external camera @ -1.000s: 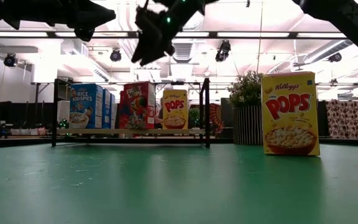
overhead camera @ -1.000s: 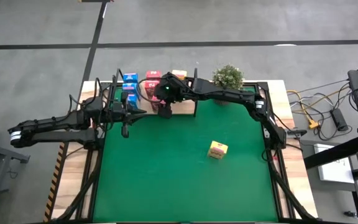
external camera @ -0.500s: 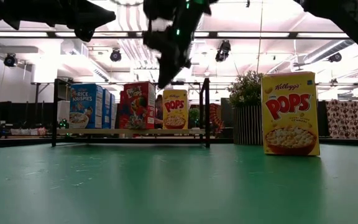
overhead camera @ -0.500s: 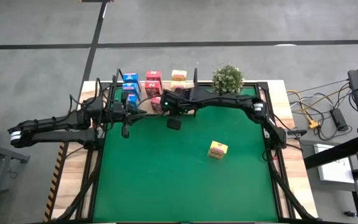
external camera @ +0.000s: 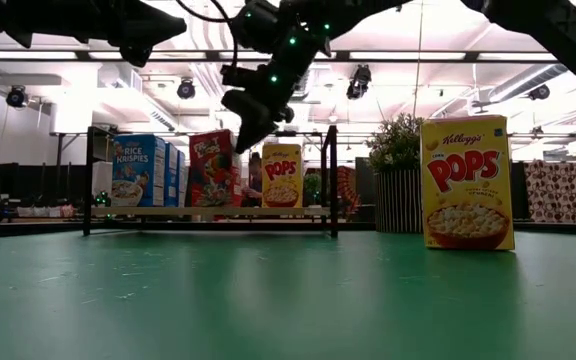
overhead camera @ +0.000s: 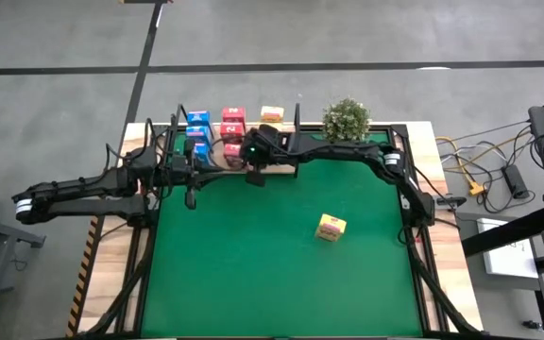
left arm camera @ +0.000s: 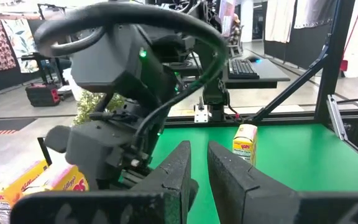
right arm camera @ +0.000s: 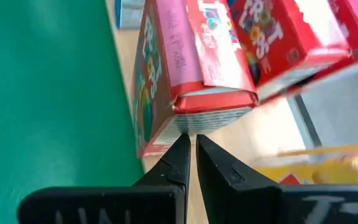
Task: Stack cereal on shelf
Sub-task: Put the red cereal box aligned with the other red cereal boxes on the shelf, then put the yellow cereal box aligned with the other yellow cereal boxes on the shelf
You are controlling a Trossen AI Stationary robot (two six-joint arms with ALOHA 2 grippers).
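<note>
Right gripper (overhead camera: 254,177), fingers pinched together and empty, is nudging the front pink-red box (right arm camera: 166,93), light, stiff cardboard, likely tippy; best gripped across its narrow sides.

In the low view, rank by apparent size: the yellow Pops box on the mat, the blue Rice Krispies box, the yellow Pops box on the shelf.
1. Pops box on the mat, nearer the camera, so unsure.
2. Rice Krispies box.
3. Pops box on the shelf.
</note>
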